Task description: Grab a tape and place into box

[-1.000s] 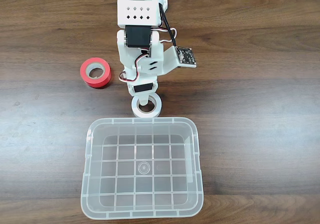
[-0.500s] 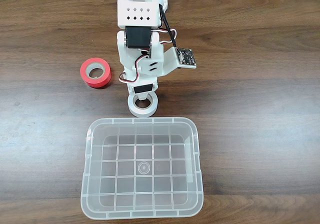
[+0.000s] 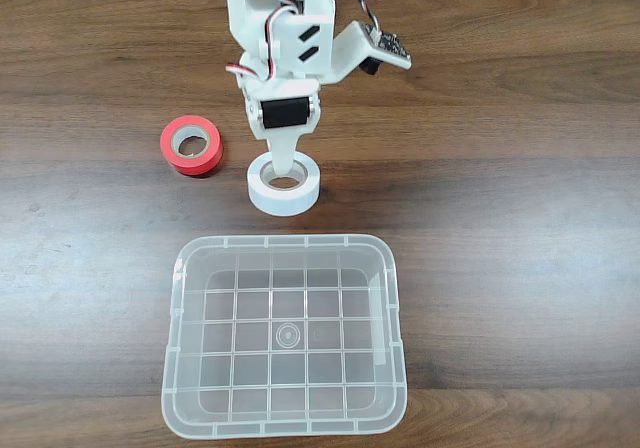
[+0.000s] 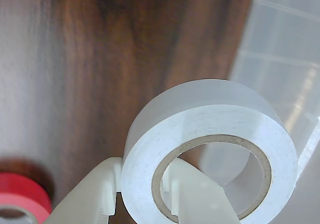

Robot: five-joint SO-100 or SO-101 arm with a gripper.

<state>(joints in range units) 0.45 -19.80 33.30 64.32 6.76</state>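
tape point(image 4: 210, 134) — white roll, light and stiff, smooth-sided, probably slippery; best taken across the ring wall. gripper point(image 3: 283, 173) is closed on that wall, one finger point(image 4: 195, 194) inside the core, one outside. roll is held just short of the box point(image 3: 392, 308).

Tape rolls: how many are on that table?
2. The white tape is gripped by the end effector just beyond the box; the red tape sits to its left in the fixed view.

Red roll point(image 4: 20, 201) and box point(image 4: 285, 49) cut off by wrist-view edges.
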